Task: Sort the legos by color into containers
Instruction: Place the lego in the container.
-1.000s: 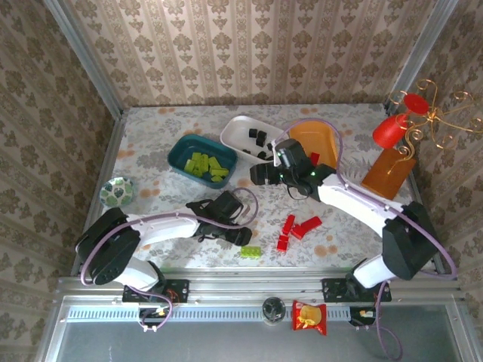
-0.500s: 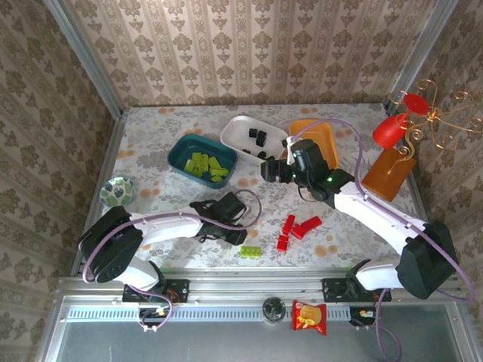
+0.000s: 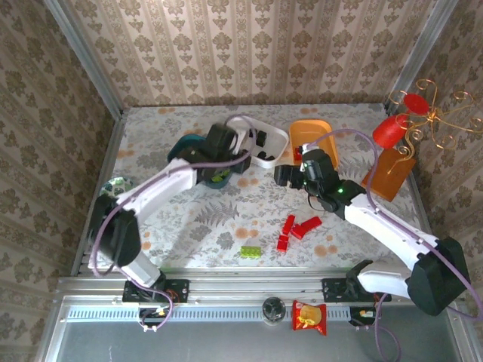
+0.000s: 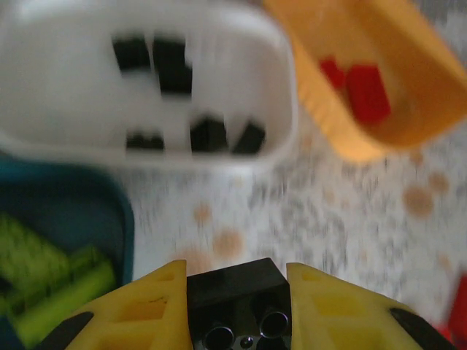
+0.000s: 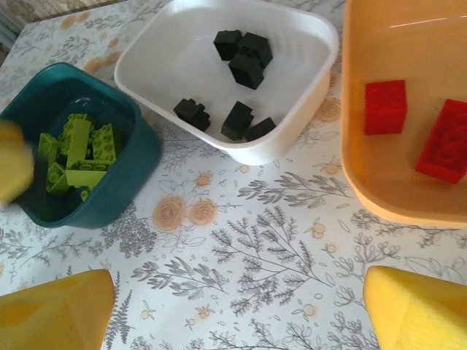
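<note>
My left gripper [image 4: 235,300] is shut on a small black lego [image 4: 233,288], held above the table by the dark teal tray [image 4: 125,219]. In the top view the left gripper [image 3: 229,155] hangs over the teal tray [image 3: 179,149], beside the white tray [image 3: 278,143]. The white tray [image 5: 299,142] holds several black cubes [image 5: 244,58]. Lime-green legos [image 5: 76,149] lie in the teal tray [image 5: 139,157], and two red legos [image 5: 384,106] in the orange tray [image 5: 350,131]. My right gripper [image 5: 237,313] stands open over bare table. Loose red legos [image 3: 299,227] and one green lego [image 3: 251,252] lie near the front.
A small patterned bowl [image 3: 117,190] sits at the left edge. At the right stand an orange block [image 3: 389,172] with a red lamp [image 3: 392,130] and a wire ornament [image 3: 445,111]. A snack packet [image 3: 309,317] lies below the table's front rail.
My left arm has swung from the front middle of the table up to the teal and white trays with the black lego. The right gripper has drifted slightly right.
</note>
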### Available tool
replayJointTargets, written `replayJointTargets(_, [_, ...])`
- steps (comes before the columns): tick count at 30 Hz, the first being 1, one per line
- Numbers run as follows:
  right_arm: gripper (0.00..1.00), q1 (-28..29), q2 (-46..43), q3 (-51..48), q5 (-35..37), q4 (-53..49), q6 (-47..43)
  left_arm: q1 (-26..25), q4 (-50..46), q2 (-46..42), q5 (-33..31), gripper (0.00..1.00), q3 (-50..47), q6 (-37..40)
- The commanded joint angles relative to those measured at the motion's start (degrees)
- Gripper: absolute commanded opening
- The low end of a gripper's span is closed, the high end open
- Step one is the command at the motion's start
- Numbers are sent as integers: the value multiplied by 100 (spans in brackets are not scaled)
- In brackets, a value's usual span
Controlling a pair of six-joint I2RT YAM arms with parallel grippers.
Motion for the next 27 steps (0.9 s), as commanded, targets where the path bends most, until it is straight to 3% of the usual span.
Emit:
replayJointTargets(1, [90,-32,-238,-185,293,-201,204,274,-150,1029,44,23,975,443])
replayJointTargets(9, [90,-32,-529,-465,216,-513,337,429,-1178,3250,74,23,3843,576])
replayJointTargets(15, [90,-32,-615,-735,33,-757,588,490,-1585,3903,161,49,5005,436])
replayJointTargets(21, [85,3,-519,-936,-255,-1219,749,464,-1189,3217,491,82,4721,230])
replayJointTargets(25, [83,168,-352,-1071,-349,-1403,824,349,-187,2016,717,100,3254,13])
replayJointTargets(27, [82,276,-174,-1074,-329,-1422,811,240,315,1369,758,100,2386,-61])
